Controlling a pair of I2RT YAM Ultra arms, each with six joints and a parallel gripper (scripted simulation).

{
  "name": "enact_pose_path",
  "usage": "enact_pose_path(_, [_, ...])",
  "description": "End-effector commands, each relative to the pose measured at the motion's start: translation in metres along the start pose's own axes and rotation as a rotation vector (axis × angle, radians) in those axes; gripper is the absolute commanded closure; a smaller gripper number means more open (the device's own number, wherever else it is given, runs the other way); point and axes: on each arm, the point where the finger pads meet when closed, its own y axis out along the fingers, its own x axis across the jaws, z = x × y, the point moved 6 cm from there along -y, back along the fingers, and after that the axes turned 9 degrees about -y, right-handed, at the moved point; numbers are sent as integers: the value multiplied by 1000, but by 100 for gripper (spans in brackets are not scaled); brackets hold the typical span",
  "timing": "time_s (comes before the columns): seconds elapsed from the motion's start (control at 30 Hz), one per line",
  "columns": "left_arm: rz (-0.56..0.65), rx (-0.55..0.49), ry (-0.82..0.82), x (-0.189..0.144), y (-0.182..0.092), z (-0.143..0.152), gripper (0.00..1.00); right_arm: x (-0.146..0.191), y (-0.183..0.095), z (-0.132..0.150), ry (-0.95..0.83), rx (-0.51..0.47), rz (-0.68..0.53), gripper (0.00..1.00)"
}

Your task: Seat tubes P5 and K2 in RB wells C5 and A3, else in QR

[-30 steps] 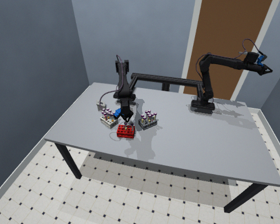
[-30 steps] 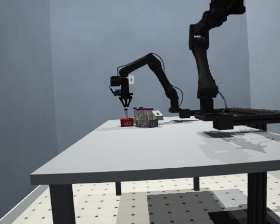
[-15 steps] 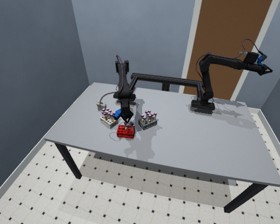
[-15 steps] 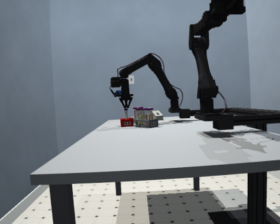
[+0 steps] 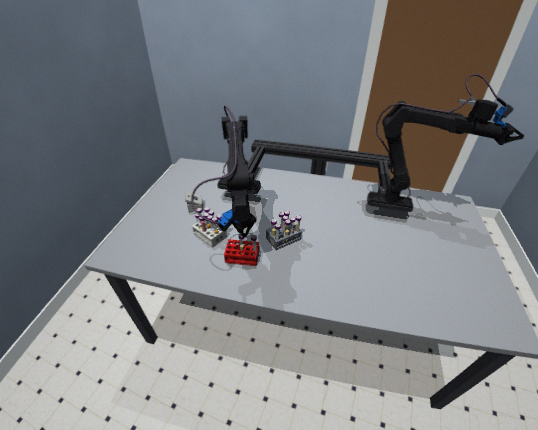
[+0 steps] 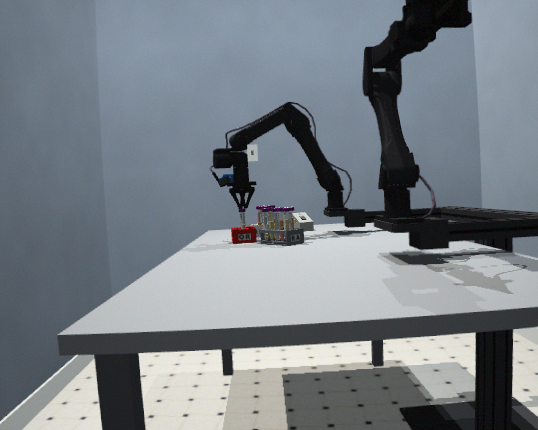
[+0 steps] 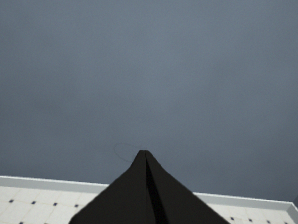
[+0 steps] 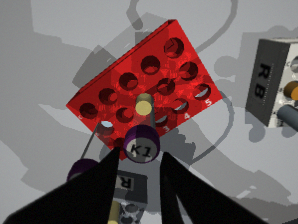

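Two matching arms, matte black, chunky angular links, rounded joint housings. Thin purplish cable looping outside right arm; similar cable on left arm. Bright blue bracket just behind right gripper, another behind left gripper. Fingers black, tapering to narrow tips.
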Motion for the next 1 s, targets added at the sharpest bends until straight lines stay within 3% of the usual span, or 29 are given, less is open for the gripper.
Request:
enact_pose_path(0.0, [9, -58, 6, -2, -11, -23, 100, 0, 1, 1, 0, -8, -5, 70])
enact_pose_path(0.8, [9, -58, 6, -2, -11, -23, 100, -3, 16, 0, 1, 2, 6, 70])
enact_pose_path(0.9, [9, -58, 6, -2, -11, -23, 100, 1, 6, -1, -1, -12, -12, 70])
enact_pose_path(0.93, [9, -58, 6, -2, -11, -23, 100, 1, 6, -1, -1, -12, -12, 100])
enact_pose_path(0.97, [9, -58, 6, -2, -11, -23, 100, 1, 6, -1, -1, -12, -12, 100])
